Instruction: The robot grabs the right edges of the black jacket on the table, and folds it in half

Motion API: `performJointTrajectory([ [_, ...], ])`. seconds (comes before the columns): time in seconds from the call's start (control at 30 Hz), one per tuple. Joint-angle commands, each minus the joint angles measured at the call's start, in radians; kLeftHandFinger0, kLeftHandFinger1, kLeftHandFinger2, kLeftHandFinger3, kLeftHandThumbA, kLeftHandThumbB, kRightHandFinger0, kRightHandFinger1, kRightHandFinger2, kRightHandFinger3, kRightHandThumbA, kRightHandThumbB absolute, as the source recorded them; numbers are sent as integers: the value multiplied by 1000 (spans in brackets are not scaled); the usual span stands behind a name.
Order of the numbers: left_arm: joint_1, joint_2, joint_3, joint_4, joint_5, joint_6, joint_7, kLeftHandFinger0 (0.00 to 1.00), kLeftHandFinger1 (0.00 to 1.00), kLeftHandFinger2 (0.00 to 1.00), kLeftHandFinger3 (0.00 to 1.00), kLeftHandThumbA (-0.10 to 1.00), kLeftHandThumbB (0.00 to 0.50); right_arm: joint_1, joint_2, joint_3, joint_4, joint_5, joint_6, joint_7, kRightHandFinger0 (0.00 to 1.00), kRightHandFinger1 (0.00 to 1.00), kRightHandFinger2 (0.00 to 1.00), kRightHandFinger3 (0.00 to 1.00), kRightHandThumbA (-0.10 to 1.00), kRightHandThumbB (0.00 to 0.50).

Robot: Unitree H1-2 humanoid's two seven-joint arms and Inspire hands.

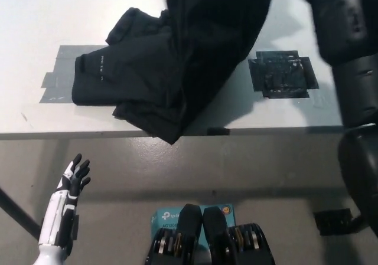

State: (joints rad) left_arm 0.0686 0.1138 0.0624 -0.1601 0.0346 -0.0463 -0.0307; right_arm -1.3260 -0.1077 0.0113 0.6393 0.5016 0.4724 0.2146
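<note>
Clearly the black jacket [177,58] is a soft and limp thing: it hangs in long folds where it is lifted, and it bunches in wrinkles where it lies. I judge it light, and a little slippery, so it will sag and slide wherever nothing carries it. Its left part lies on the white table [35,17], over a patch of grey tape [59,76], and one corner droops over the near table edge. Its right part is raised high and runs out of the top of the picture.

The right arm [348,58], black, comes in at the right side and goes up to the top edge. The right hand itself is not in view, so I cannot tell if it holds the cloth, though the lifted part suggests a grasp somewhere above the picture. The left hand [72,179], white, rests low at the left, in front of the near table edge, with its fingers spread and nothing in it.

For a clean fold, I think the best hold is on the hem or a seam at the right edge, where the cloth is doubled and firmer. A square of black tape [282,75] lies bare on the table at the right. No container is visible on the table.
</note>
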Motion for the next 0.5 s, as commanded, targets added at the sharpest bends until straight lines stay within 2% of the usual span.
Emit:
performJointTrajectory([
  [0.0,-10,9,-10,-26,10,5,-7,1000,1000,1000,1000,953,108,-70,8,116,-40,-127,-28,84,0,203,585,868,-100,134],
  [0.03,-10,11,-11,-30,13,11,-8,1000,1000,1000,1000,953,108,-64,6,170,-27,-172,-59,116,0,217,583,797,-100,144],
  [0.07,-10,12,-12,-33,14,13,-8,1000,1000,1000,1000,955,106,-65,6,188,-13,-181,-77,127,0,244,606,635,-100,139],
  [0.1,-8,14,-13,-35,11,12,-11,1000,1000,1000,1000,952,99,-66,19,189,15,-173,-75,129,0,262,666,609,-100,163],
  [0.13,-8,14,-13,-34,9,9,-11,1000,1000,1000,1000,948,87,-67,28,196,35,-177,-85,125,0,264,671,615,-100,174],
  [0.17,-7,13,-14,-34,10,8,-12,1000,1000,1000,1000,944,85,-70,40,206,52,-191,-87,119,0,261,669,718,-100,154],
  [0.2,-7,14,-15,-34,11,8,-12,1000,1000,1000,1000,941,89,-76,45,218,70,-207,-94,120,9,305,686,673,-100,152],
  [0.23,-6,13,-17,-34,13,5,-12,1000,1000,1000,1000,939,89,-97,51,260,131,-256,-157,139,24,378,719,584,-100,158],
  [0.27,-5,12,-18,-35,14,4,-11,1000,1000,1000,1000,937,90,-107,53,284,159,-285,-194,145,54,447,764,580,-100,164],
  [0.3,-3,10,-18,-38,12,9,-11,1000,1000,1000,1000,931,87,-124,59,331,200,-342,-242,134,99,486,764,643,-100,150],
  [0.33,-3,10,-19,-38,13,9,-11,1000,1000,1000,1000,928,86,-137,71,347,237,-359,-264,128,94,488,766,710,-100,140],
  [0.37,-5,10,-21,-36,18,5,-9,1000,1000,1000,1000,933,90,-151,88,344,277,-358,-276,118,87,494,779,781,-100,157],
  [0.4,-4,11,-22,-37,21,5,-9,1000,1000,1000,1000,937,90,-155,94,342,292,-356,-282,115,78,487,769,782,-100,163],
  [0.43,-3,13,-23,-38,36,2,-5,1000,1000,1000,1000,958,100,-171,113,349,339,-366,-300,110,23,413,700,686,-100,179],
  [0.47,1,15,-25,-42,37,4,-7,1000,1000,1000,1000,960,92,-181,124,360,364,-379,-300,115,1,355,647,661,-100,163],
])
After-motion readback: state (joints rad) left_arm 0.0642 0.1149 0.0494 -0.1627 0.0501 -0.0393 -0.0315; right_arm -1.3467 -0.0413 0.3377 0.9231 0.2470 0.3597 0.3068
